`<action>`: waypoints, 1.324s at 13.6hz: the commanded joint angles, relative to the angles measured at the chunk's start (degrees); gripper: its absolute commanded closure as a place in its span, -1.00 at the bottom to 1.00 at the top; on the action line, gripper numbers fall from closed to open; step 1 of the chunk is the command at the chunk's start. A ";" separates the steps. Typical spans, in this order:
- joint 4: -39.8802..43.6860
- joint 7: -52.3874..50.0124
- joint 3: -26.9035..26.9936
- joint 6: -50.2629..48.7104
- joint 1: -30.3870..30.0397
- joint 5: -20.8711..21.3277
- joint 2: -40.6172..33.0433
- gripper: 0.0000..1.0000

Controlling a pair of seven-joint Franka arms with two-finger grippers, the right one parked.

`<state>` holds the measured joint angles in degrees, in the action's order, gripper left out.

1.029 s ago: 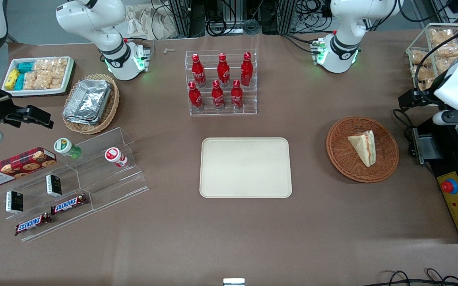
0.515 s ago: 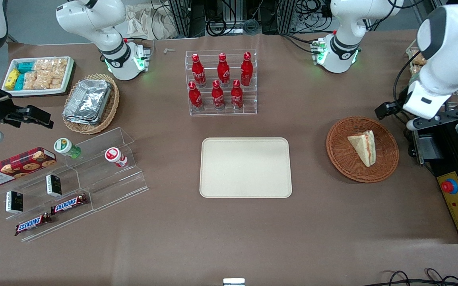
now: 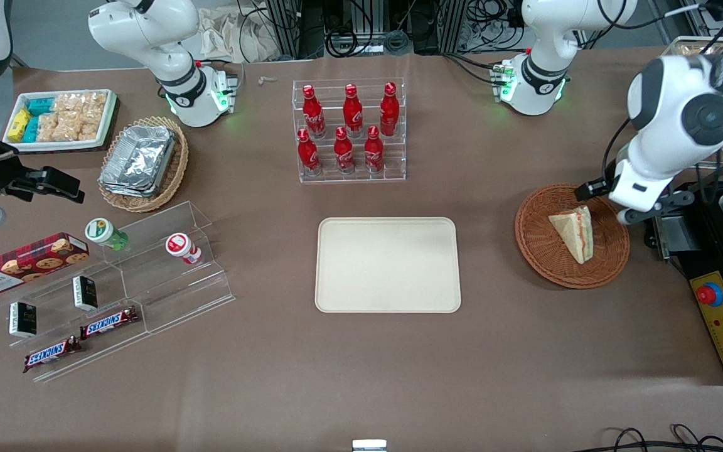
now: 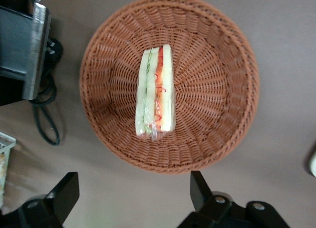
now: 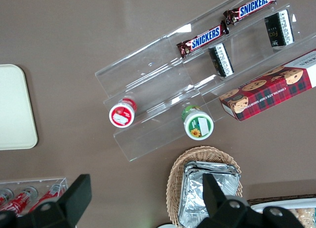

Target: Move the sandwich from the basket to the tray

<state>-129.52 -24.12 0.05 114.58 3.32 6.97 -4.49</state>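
Over basket (image 3: 572, 235) now (closer): gripper (image 3: 606, 201)

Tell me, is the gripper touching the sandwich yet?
Apart. In the left wrist view the open gripper hangs above the basket, both fingertips clear of the sandwich, with bare wicker and table showing between.

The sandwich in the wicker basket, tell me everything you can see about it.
The sandwich is a triangular wedge of pale white bread, with a green and a red-orange filling stripe along its cut edge. It lies in the round reddish-brown basket, near the middle, resting on the weave. Nothing else touches it. The gripper hovers open above the basket, not yet holding it.
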 commanded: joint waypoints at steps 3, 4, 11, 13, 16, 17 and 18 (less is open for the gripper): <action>-1.44 -2.25 -0.05 4.33 -1.12 1.12 3.60 -1.00; -1.35 -2.60 0.04 4.94 -1.12 0.68 4.56 -1.00; -1.35 -9.72 0.04 11.27 -1.38 1.46 12.30 -1.00; -1.53 -9.54 0.04 12.41 -2.44 1.55 12.83 -1.00; -1.53 -9.28 0.04 14.52 -3.23 1.73 14.85 -1.00; -1.35 -9.28 0.04 14.70 -3.14 1.64 15.38 -1.00; -1.44 -9.28 0.12 14.79 -3.23 1.64 15.47 -1.00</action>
<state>-130.55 -32.07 0.36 127.58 0.34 7.38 10.29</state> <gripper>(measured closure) 0.000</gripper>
